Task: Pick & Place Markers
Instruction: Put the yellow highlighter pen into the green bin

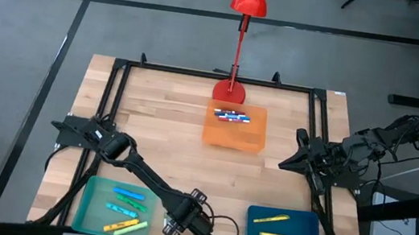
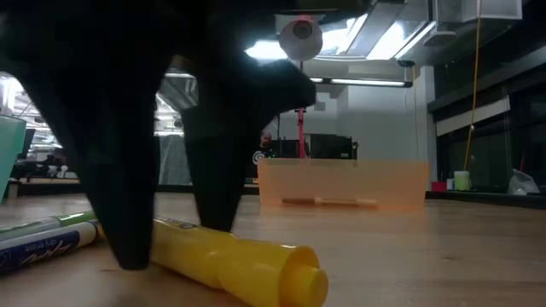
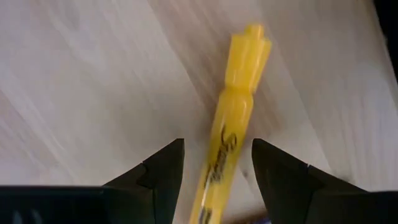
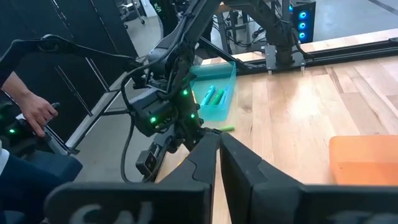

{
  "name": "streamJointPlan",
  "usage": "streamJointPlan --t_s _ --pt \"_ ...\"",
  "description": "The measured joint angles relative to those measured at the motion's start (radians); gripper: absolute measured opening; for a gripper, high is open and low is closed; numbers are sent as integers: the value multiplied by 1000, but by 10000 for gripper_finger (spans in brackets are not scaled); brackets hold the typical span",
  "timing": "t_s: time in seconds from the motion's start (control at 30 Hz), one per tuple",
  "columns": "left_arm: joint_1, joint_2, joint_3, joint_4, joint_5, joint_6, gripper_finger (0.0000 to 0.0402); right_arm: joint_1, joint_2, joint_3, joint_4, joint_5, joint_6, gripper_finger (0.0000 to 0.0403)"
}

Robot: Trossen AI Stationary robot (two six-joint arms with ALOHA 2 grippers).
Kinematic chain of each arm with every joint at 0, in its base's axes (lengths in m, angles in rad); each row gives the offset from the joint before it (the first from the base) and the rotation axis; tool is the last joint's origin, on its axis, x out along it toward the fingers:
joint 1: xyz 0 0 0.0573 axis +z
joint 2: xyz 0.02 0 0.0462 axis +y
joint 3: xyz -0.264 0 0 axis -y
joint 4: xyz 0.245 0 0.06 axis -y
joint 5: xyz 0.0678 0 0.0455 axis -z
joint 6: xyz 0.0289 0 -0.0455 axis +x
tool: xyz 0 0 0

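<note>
A yellow marker (image 3: 233,124) lies flat on the wooden table near its front edge, seen close up in the low view (image 2: 247,260). My left gripper (image 3: 217,149) points down over it, open, with one finger on each side of the marker's barrel and a gap on both sides. In the high view the gripper (image 1: 183,226) hides this marker. A white-bodied marker with a green end (image 2: 43,239) lies just beside it. My right gripper (image 4: 219,146) waits shut and raised at the table's right edge (image 1: 285,161).
A teal tray (image 1: 91,216) at front left holds green, blue and yellow markers. A blue tray (image 1: 304,227) at front right holds two yellow markers. An orange tray (image 1: 234,134) with blue markers stands mid-table before a red stand (image 1: 238,56). A person's hand (image 4: 37,112) shows beyond the table.
</note>
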Motion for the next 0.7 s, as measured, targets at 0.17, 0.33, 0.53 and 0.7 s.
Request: streamJointPlan --t_s 0.17,0.33,0.53,0.7 --pt "2 18 1 15 9 4 182 0 0 0 0 0 0 23" --pt "3 23 3 15 21 33 177 0 0 0 0 0 -1 23" --pt "4 24 2 14 39 39 148 0 0 0 -1 0 -5 23" --pt "4 25 2 16 49 40 87 0 0 0 -1 0 -5 23"
